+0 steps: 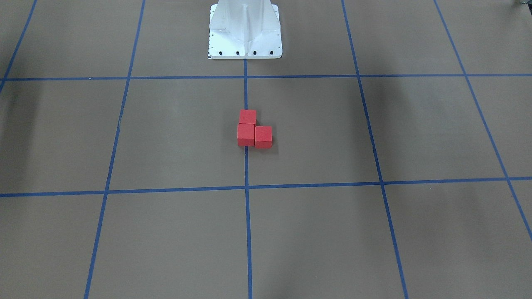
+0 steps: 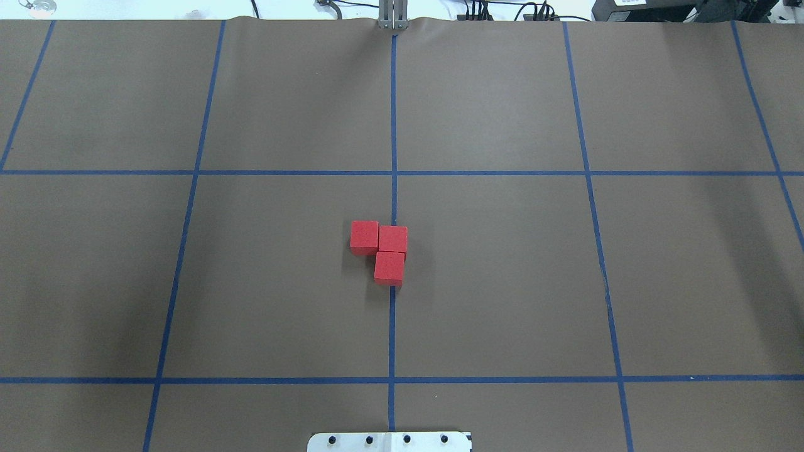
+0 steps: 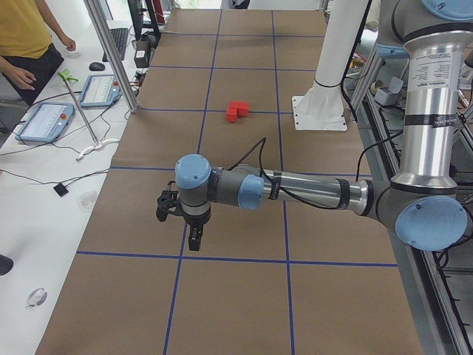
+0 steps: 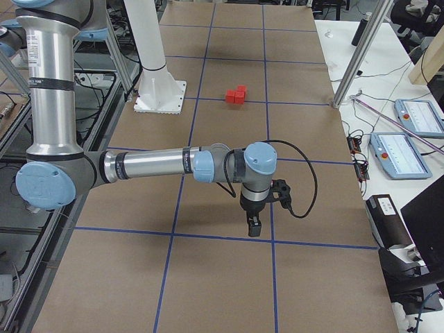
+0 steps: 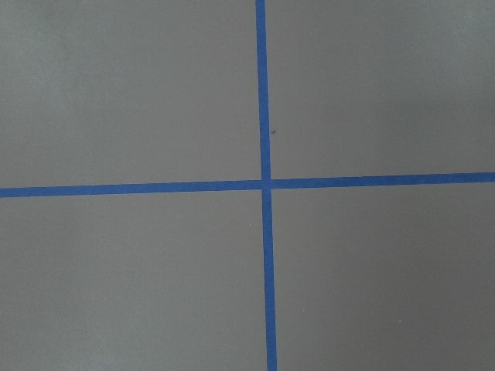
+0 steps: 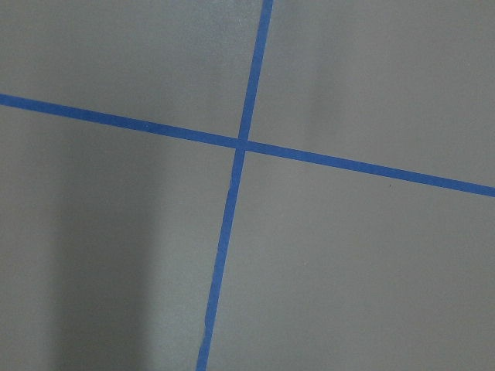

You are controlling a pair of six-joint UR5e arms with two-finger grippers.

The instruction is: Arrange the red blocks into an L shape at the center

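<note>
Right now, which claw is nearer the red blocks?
Too close to call: left claw hangs over the table's left end, right claw over its right end, both far from the red blocks on the centre line.

Three red blocks (image 2: 392, 239), two robot arms (image 3: 310, 191), one white robot base (image 1: 245, 33), two teach pendants (image 4: 420, 116), one person (image 3: 26, 33)

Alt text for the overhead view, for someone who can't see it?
Three red blocks form a tight L on the middle blue tape line, at the center of a brown table. The white robot base peeks in at the bottom.
</note>
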